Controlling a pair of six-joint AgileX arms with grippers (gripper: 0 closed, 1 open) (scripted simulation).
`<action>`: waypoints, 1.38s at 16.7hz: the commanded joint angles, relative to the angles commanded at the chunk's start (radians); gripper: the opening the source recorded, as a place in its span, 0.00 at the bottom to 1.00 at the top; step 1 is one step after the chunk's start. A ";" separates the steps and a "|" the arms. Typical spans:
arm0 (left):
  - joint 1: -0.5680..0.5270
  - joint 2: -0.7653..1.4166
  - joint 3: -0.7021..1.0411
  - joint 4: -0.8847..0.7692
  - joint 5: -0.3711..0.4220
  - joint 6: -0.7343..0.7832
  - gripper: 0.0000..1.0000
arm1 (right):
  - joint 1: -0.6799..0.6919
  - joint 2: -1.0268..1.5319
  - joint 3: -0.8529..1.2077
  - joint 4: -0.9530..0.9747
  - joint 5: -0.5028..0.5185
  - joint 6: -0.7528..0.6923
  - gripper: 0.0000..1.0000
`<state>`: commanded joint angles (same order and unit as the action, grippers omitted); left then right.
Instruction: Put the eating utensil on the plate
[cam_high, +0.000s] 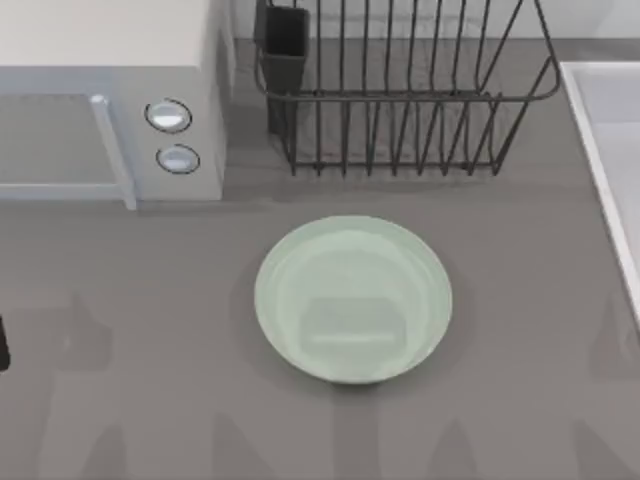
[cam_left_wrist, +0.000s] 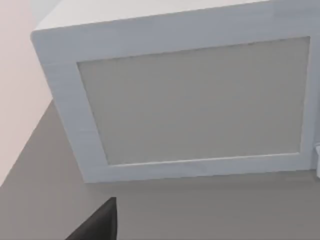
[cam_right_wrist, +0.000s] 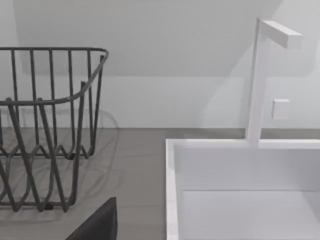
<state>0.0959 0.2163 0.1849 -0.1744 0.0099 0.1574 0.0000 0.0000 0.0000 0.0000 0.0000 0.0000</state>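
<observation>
The plate (cam_high: 352, 299) is round, pale mint-green and shallow, and lies flat on the grey counter at the middle of the top view with nothing on it. The eating utensil is out of view. A dark piece of my left arm (cam_high: 2, 343) sits at the far left edge of the top view, well to the left of the plate. A dark part of my left gripper (cam_left_wrist: 97, 225) faces the microwave door. A dark part of my right gripper (cam_right_wrist: 97, 225) looks towards the rack and the sink.
A white microwave (cam_high: 110, 100) stands at the back left. A dark wire dish rack (cam_high: 400, 90) with a dark cup (cam_high: 285, 45) at its left end stands behind the plate. A white sink (cam_high: 610, 150) with a tap (cam_right_wrist: 257, 80) lines the right edge.
</observation>
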 joint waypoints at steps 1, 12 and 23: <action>0.028 0.072 0.052 -0.050 0.003 0.045 1.00 | 0.000 0.000 0.000 0.000 0.000 0.000 1.00; 0.352 1.126 0.723 -0.655 0.008 0.611 1.00 | 0.000 0.000 0.000 0.000 0.000 0.000 1.00; 0.437 1.393 0.893 -0.859 -0.005 0.808 1.00 | 0.000 0.000 0.000 0.000 0.000 0.000 1.00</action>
<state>0.5327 1.6098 1.0779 -1.0336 0.0048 0.9656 0.0000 0.0000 0.0000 0.0000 0.0000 0.0000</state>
